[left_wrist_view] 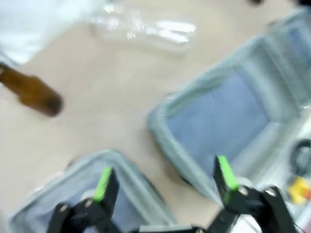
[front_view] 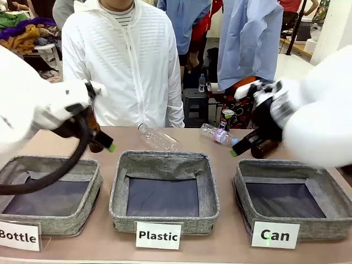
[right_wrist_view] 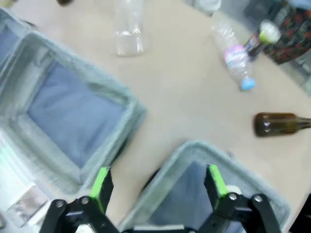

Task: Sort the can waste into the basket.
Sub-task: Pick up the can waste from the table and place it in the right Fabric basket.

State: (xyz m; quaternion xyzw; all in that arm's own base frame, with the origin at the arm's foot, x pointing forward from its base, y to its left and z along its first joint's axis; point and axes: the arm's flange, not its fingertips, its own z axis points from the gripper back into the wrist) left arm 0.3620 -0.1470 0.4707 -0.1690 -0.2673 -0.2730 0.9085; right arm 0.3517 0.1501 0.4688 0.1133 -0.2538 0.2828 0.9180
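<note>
One can (front_view: 226, 119) stands upright at the table's far edge, at one o'clock from the right gripper (right_wrist_view: 158, 174) in its wrist view. That gripper's jaws are apart and empty, by the basket (front_view: 278, 167) rim. The left gripper (left_wrist_view: 164, 172), likewise apart, is farther off.

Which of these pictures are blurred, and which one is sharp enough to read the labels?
Front view: sharp, the "Can" label reads clearly, though the near right arm looks washed out. Left wrist view: heavy motion blur, the brown bottle and the clear bottle are smeared; even the left end effector is soft. Right wrist view: milder blur, the blue-capped bottle keeps its outline.
</note>
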